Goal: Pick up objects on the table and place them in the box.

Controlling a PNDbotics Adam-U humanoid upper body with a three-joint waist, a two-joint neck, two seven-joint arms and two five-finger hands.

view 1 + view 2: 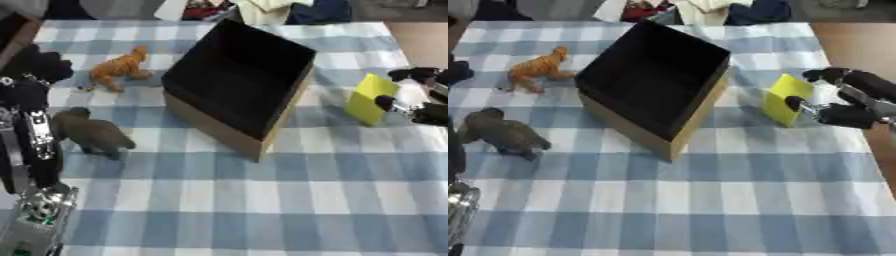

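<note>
Right hand (846, 100) is at the yellow block (787, 99) beside the box (654, 77).

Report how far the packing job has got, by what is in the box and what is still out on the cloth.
Done: nothing shows inside the box; its interior looks dark and empty. At hand: the right hand is at the yellow block, fingers at its top and side, the block apparently still on the tablecloth. Left: the orange animal toy and the brown animal toy lie left of the box, untouched, with the left hand near them.
</note>
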